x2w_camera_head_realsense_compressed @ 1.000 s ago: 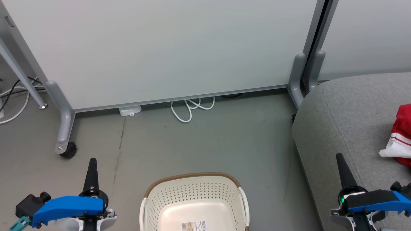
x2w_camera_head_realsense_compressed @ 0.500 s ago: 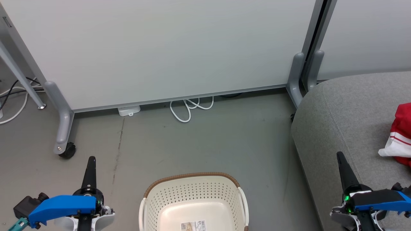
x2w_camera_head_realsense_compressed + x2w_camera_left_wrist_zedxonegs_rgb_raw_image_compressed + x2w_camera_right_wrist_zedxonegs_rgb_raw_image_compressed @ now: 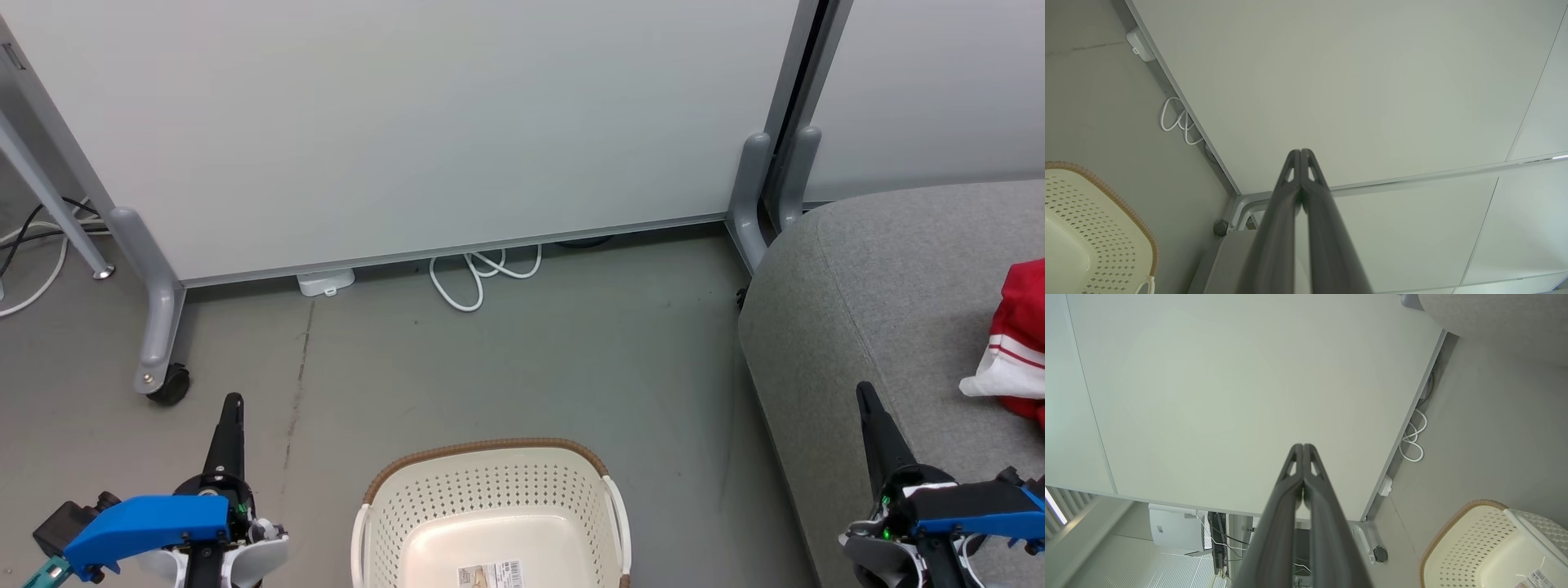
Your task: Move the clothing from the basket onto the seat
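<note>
Hovering at lower left of the head view: left gripper (image 3: pixel 232 412) — two long dark fingers pressed together, tips touching, nothing between them. The left wrist view agrees, clenched on air. It hangs over the grey concrete floor (image 3: pixel 531 359), near the black caster wheel (image 3: pixel 170 384) on a grey panel leg. Behind stands the big pale white partition panel (image 3: pixel 408 122). A small white plastic box (image 3: pixel 326 282) and a looped white cable (image 3: pixel 482 278) lie on the floor at its bottom edge.

Bottom centre: cream-white perforated plastic basket (image 3: pixel 490 447) with a brown woven-look rim, on the floor between the two arms, cropped by the lower edge. Its smooth bottom carries a barcode label (image 3: pixel 490 574).

Right: large rounded light grey fabric seat (image 3: pixel 882 269), apart from the basket, its far corner close to the grey panel feet. The right gripper (image 3: pixel 867 404) is over the seat's near part — fingers closed tight too, empty, per the right wrist view. Bright red soft fabric clothing (image 3: pixel 1020 314) with a white panel and striped trim lies bunched on the seat at the far right edge, cropped there. Can't tell whether it's one garment or two. It is clear of the right gripper.
</note>
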Tool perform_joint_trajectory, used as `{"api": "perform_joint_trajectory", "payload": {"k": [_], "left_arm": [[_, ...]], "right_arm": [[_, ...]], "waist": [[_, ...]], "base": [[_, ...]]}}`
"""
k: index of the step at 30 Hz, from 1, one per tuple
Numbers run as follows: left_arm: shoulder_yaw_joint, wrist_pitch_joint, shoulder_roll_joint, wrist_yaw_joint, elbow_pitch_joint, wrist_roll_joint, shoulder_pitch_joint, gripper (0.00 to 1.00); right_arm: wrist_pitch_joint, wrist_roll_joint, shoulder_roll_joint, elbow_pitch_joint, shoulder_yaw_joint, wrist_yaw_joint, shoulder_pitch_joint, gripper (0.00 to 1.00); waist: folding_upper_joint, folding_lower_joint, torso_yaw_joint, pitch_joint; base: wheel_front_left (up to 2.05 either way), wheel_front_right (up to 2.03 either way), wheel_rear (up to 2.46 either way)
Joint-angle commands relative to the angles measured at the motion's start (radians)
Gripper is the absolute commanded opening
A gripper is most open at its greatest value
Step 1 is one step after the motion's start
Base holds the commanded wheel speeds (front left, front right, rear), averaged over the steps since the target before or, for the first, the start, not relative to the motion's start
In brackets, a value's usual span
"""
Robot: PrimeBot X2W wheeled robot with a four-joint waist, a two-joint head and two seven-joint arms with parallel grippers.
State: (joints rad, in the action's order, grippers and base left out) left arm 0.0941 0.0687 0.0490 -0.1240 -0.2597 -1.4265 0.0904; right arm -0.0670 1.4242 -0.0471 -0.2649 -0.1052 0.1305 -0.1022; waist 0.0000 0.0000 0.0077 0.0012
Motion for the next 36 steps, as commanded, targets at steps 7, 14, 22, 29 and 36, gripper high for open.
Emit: {"api": "perform_joint_trajectory", "payload": {"k": [7, 14, 22, 29, 36], "left_arm": [[0.012, 0.018, 0.002, -0.009, 0.011, -0.065, 0.021, 0.0], [0.016, 0.029, 0.002, -0.01, 0.013, -0.115, 0.021, 0.0], [0.022, 0.05, 0.002, -0.011, 0.017, -0.188, 0.024, 0.0], [0.022, 0.05, 0.002, -0.011, 0.017, -0.187, 0.023, 0.0], [0.022, 0.049, 0.002, -0.011, 0.017, -0.187, 0.023, 0.0]], "right_arm": [[-0.019, 0.067, -0.005, 0.014, -0.005, 0.0, -0.011, 0.0], [-0.032, 0.118, -0.005, 0.017, -0.007, 0.0, -0.01, 0.0], [-0.051, 0.192, -0.005, 0.022, -0.01, 0.0, -0.01, 0.0], [-0.051, 0.19, -0.005, 0.022, -0.01, 0.0, -0.01, 0.0], [-0.051, 0.19, -0.005, 0.022, -0.01, 0.0, -0.01, 0.0]], "waist": [[0.0, 0.0, -0.002, 0.001], [0.0, 0.0, -0.004, 0.001], [0.0, 0.0, -0.008, 0.002], [0.0, 0.0, -0.008, 0.002], [0.0, 0.0, -0.008, 0.002]], "base": [[0.0, 0.0, 0.0], [0.0, 0.0, 0.0], [0.0, 0.0, 0.0], [0.0, 0.0, 0.0], [0.0, 0.0, 0.0]]}}
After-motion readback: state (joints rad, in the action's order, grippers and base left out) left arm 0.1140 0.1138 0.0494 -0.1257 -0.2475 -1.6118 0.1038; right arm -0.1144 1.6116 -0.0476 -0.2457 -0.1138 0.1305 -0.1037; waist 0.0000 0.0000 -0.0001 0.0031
